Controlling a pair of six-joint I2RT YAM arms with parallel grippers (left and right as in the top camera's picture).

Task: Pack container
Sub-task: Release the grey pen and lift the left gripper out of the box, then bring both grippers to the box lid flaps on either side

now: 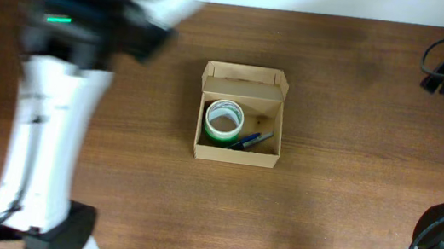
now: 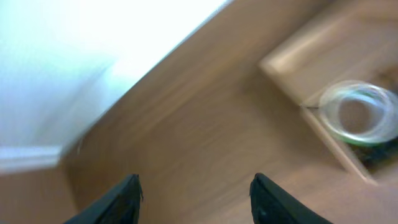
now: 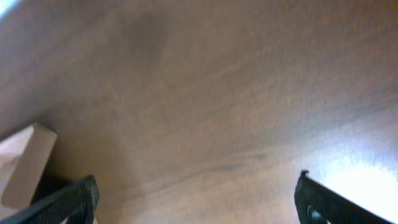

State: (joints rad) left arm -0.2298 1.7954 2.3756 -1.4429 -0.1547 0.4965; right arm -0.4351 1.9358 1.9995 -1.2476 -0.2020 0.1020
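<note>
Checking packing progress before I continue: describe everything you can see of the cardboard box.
The cardboard box is small, rectangular, plain tan-brown, upright, centred on the wooden table, flap lid open at its far edge. Inside, a green tape roll lies flat at the left, a blue pen and a grey pen beside it. Nothing else touches it.

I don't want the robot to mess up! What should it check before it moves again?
1. Box lid open: ok.
2. Tape inside box: ok.
3. Pens inside, beside the tape: ok.
4. Left gripper open and empty: ok.
5. Right gripper open and empty: ok.
6. Nothing pokes above the box rim: cannot tell.
</note>
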